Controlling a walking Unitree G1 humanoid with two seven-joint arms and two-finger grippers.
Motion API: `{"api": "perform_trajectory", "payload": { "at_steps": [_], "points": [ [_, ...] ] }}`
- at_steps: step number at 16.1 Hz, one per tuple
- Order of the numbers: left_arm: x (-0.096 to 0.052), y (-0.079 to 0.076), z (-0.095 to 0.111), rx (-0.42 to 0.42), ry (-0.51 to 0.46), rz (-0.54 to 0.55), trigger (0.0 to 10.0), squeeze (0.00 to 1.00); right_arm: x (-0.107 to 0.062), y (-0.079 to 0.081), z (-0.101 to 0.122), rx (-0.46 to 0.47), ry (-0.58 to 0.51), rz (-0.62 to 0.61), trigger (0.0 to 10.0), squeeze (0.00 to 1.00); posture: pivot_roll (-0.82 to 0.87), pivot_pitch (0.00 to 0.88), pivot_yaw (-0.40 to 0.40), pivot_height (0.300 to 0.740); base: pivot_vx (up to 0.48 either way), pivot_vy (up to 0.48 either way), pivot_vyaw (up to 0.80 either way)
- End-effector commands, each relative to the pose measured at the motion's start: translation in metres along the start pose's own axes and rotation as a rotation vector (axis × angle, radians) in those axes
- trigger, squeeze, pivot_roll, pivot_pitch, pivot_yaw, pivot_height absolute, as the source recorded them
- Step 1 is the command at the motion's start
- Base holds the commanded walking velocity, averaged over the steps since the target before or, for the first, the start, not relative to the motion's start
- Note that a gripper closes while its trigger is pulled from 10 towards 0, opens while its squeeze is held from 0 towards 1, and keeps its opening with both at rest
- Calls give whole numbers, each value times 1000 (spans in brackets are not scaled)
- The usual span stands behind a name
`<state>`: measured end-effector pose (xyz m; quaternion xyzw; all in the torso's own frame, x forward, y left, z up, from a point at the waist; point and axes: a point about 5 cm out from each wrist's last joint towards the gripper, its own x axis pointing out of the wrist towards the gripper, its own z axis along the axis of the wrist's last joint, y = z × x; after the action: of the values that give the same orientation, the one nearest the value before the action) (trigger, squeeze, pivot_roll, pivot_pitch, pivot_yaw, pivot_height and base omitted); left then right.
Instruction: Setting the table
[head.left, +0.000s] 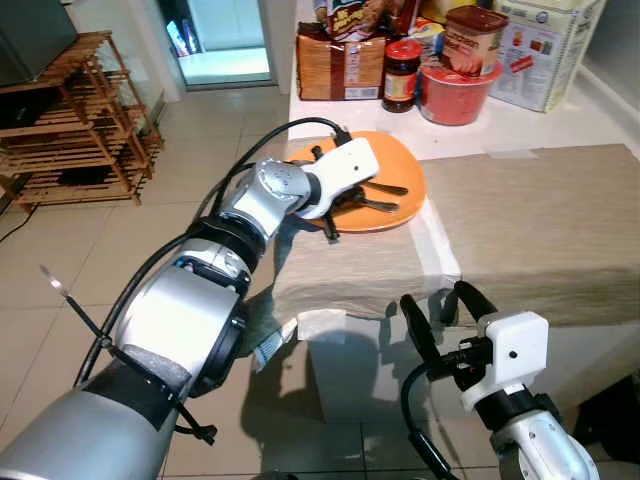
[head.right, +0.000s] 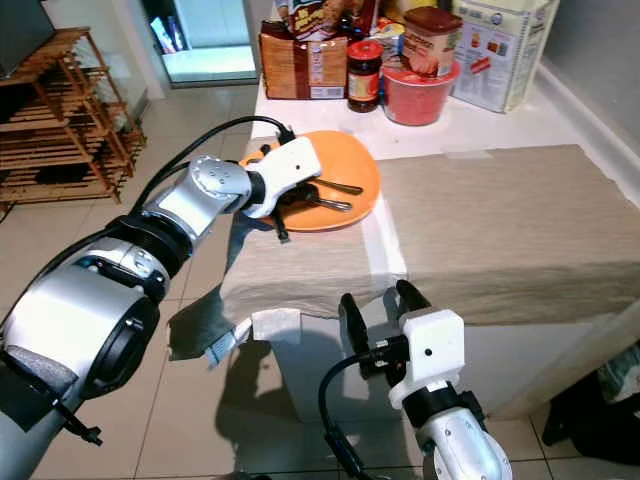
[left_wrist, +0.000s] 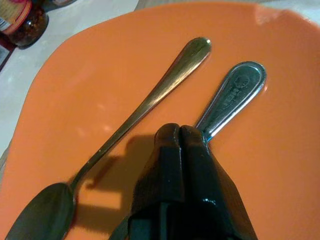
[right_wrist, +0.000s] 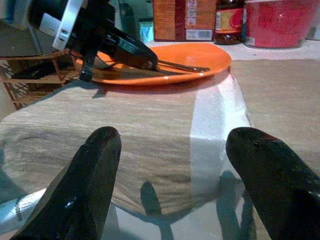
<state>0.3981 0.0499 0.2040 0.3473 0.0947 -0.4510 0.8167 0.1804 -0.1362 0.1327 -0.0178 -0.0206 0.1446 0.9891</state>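
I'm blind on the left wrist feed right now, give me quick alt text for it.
The left gripper has its black fingers pressed together over the handle of a silver utensil lying on the orange plate. A spoon lies beside it on the plate, and a dark jar stands beyond the rim.

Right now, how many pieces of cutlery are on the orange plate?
2, both on the orange plate: a spoon lying loose, and a second utensil whose handle lies under the left tool's shut fingers. Its head is hidden.

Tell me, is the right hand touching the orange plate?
No, the right hand hovers open at the table edge, well apart from the orange plate, where the left hand is working.
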Motion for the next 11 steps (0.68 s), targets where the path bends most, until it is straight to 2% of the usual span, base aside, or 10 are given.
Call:
{"api": "perform_trajectory", "payload": {
  "at_steps": [1, 5, 6, 8, 9, 11],
  "points": [
    [5, -15, -17, -33, 57, -77, 10000, 0, 1, 1, -1, 2, -1, 10, 10000, 0, -113, 66, 95, 740, 0, 0, 0],
    [1, -2, 2, 8, 2, -18, 10000, 0, 2, 0, -2, 1, -3, 12, 10000, 0, -108, 51, 96, 740, 0, 0, 0],
    [-7, 13, 15, 75, -27, 44, 10000, 1000, 4, 0, -3, 3, -6, 15, 10000, 0, -105, 44, 98, 740, 0, 0, 0],
    [-16, 25, 22, 68, -50, 83, 10000, 1000, 6, 0, -3, 3, -9, 15, 10000, 0, -105, 37, 101, 740, 0, 0, 0],
    [-21, 31, 21, 90, -40, 90, 10000, 1000, 6, 0, -4, 3, -10, 16, 10000, 0, -106, 33, 103, 740, 0, 0, 0],
    [-23, 33, 20, 101, -31, 88, 10000, 1000, 6, 0, -4, 3, -9, 16, 10000, 0, -108, 31, 103, 740, 0, 0, 0]
  ]
}}
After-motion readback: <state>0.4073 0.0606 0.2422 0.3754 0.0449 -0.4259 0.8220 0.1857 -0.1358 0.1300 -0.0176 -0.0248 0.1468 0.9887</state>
